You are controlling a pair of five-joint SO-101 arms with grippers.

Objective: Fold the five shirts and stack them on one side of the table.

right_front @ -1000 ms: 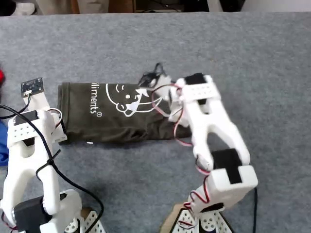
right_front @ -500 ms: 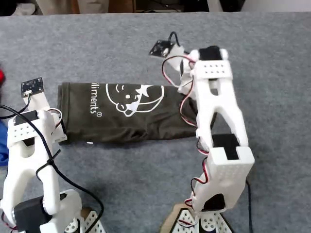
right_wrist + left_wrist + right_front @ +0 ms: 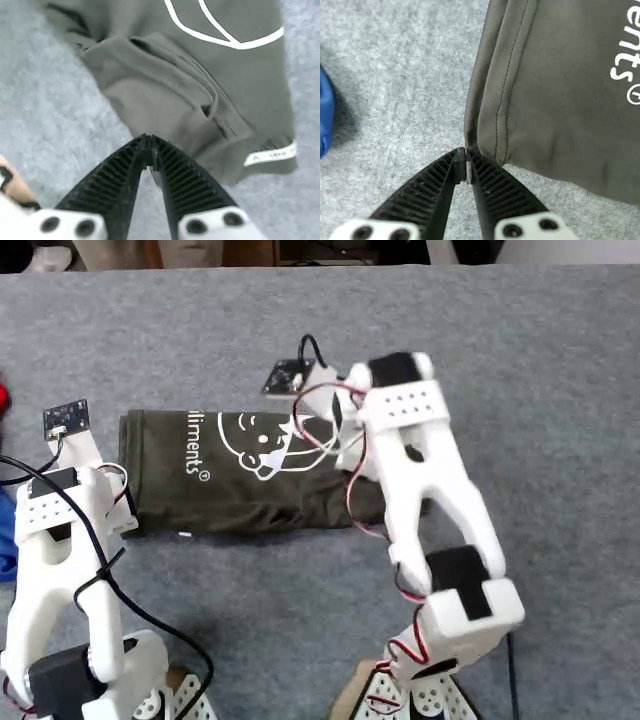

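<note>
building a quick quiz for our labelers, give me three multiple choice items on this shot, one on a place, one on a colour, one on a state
1. Where are the tips of the left arm's black ribbed gripper?
A. at a corner of the dark olive folded shirt
B. on the shirt's middle
C. at the middle of its far edge

2. What colour is the printed drawing on the shirt?
A. yellow
B. white
C. red

3. How do the jaws of the right arm's black ribbed gripper stand?
A. wide open
B. shut
C. half open

Answers:
1 A: the left wrist view shows the tips at the stitched corner.
2 B: its lines are white on the olive cloth.
3 B: the right wrist view shows the tips meeting.
</note>
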